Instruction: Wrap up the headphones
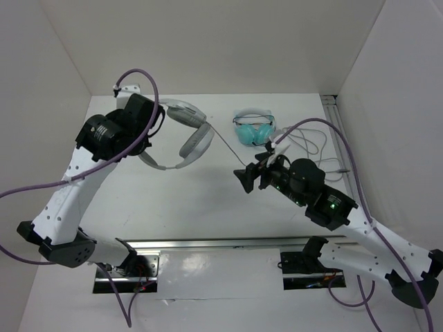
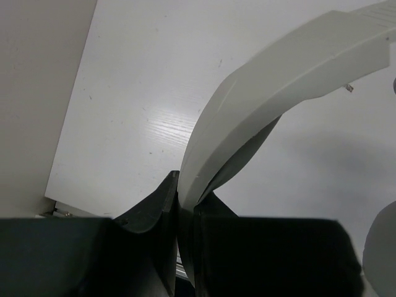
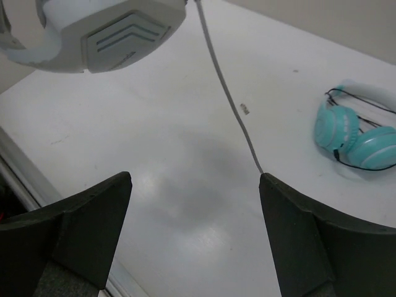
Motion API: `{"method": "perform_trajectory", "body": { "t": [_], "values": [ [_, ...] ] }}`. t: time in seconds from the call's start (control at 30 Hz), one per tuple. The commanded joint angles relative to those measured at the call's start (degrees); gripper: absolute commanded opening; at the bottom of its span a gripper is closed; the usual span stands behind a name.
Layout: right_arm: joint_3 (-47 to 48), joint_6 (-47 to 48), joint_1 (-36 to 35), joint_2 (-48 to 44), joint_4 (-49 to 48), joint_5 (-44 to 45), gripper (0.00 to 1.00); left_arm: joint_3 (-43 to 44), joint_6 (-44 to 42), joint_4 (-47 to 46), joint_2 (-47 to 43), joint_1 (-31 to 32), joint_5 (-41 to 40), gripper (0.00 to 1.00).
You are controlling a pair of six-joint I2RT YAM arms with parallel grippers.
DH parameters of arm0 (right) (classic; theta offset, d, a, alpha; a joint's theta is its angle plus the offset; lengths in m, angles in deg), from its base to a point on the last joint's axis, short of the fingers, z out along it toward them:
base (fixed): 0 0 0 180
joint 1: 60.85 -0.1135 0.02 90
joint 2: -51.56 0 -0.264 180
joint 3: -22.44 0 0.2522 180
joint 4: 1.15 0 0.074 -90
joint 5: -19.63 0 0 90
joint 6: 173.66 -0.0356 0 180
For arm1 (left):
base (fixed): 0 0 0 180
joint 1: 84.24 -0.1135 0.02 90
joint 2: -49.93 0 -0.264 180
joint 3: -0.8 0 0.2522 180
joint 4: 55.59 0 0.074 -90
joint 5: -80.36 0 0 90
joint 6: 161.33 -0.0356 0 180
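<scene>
Headphones [image 1: 187, 135] are sitting up around 11 o'clock of the worktop [image 1: 208, 207], and the left pincer [image 2: 185, 204] is clamping tight on the headband [image 2: 278, 80]. Right pincer [image 1: 248, 178] is hovering at their 4 o'clock with fingers spread wide, the cable [image 3: 229, 99] running just ahead of it.

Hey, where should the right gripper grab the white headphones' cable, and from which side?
Probably the straight, bare stretch of the cable below the ear cup. It runs close by one finger of the open right gripper, so shift sideways until the jaws straddle it crosswise. The left gripper clamps the headband.
</scene>
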Motion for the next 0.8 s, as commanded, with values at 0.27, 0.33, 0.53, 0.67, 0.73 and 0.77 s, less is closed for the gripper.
{"method": "perform_trajectory", "body": {
  "t": [0.27, 0.33, 0.53, 0.67, 0.73, 0.77],
  "values": [
    [-1.93, -0.39, -0.24, 3.74, -6.76, 12.98, 0.91, -7.27, -4.64, -11.5, -8.19, -5.54, 8.3, 0.0],
    [-3.25, -0.39, -0.24, 5.06, -9.57, 15.08, 0.89, -8.86, -4.64, -12.2, -9.34, -6.16, 9.0, 0.0],
    [-4.31, -0.39, -0.24, 9.46, -13.53, 11.92, 0.88, -11.15, -5.17, -12.91, -12.86, -6.69, 11.73, 0.0],
    [-5.89, -0.39, -0.24, 10.61, -17.31, 11.39, 0.87, -11.15, -5.7, -12.91, -13.92, -7.21, 13.05, 0.0],
    [-6.5, 0.14, -0.24, 11.92, -18.45, 11.39, 0.86, -11.15, -5.7, -12.91, -15.14, -7.21, 13.66, 0.0],
    [-6.51, 0.14, 0.29, 12.71, -19.16, 11.39, 0.86, -11.15, -5.7, -12.91, -15.15, -7.21, 13.66, 0.0]
  ]
}}
